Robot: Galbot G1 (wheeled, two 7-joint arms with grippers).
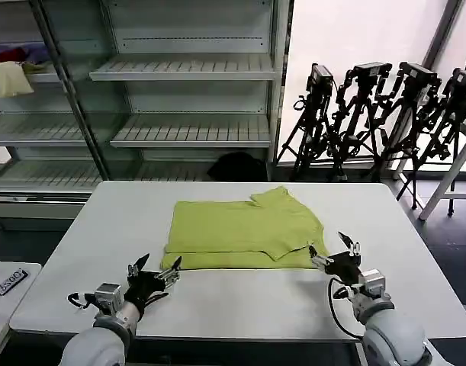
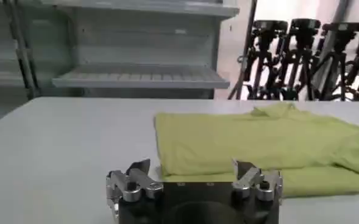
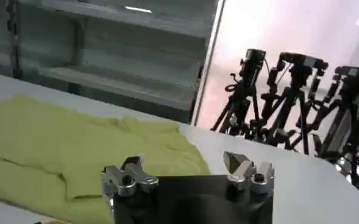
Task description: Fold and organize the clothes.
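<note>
The lime yellow-green T-shirt [image 1: 244, 231] lies partly folded on the white table [image 1: 240, 301], its plain side up and one sleeve laid over at the right. My left gripper [image 1: 161, 275] is open at the shirt's front left corner, just short of the hem. My right gripper [image 1: 333, 251] is open at the front right corner, beside the folded sleeve. In the left wrist view the T-shirt [image 2: 258, 146] lies just beyond the open left gripper [image 2: 191, 170]. In the right wrist view the T-shirt [image 3: 75, 146] lies past the open right gripper [image 3: 182, 165], mostly off to one side.
Grey metal shelves [image 1: 187, 69] stand behind the table, with a pale yellow cloth [image 1: 10, 78] and red and purple cloths [image 1: 19, 55] on an upper left shelf. Black tripods [image 1: 377, 114] stand at the back right. A dark bundle [image 1: 236, 166] lies on the bottom shelf behind the table.
</note>
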